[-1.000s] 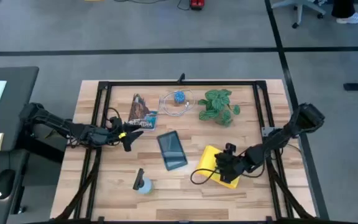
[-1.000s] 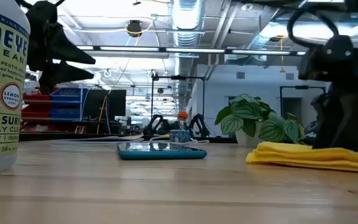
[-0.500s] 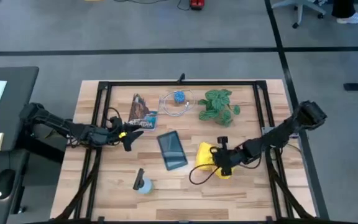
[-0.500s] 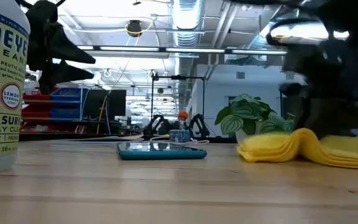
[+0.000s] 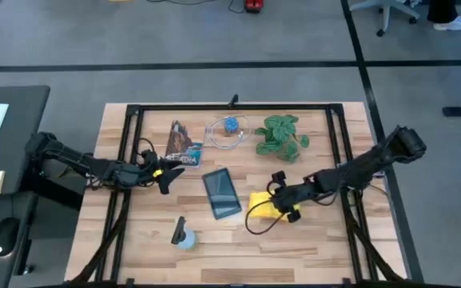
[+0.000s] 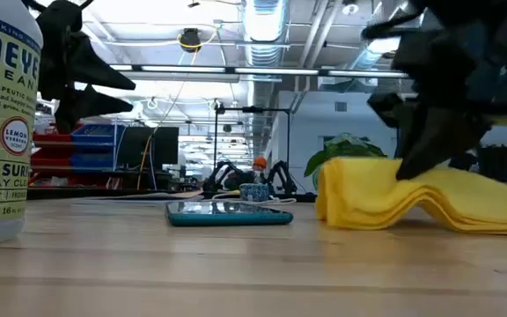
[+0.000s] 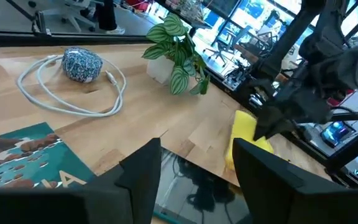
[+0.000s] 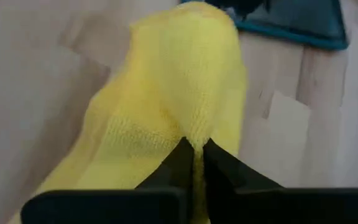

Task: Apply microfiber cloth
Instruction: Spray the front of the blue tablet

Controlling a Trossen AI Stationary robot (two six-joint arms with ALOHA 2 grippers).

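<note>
Right wrist view: right gripper pinches bunched fuzzy microfiber cloth.

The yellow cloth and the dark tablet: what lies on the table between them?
Nothing: in the high view only bare wood separates the microfiber cloth, pinched by the right pincer, from the tablet. The low view agrees.

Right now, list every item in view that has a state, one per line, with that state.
microfiber cloth: bunched, one edge lifted off the table
right gripper: shut on the cloth
left gripper: open, empty
tablet: flat, screen up, uncovered
spray bottle: upright
cable: coiled
</note>
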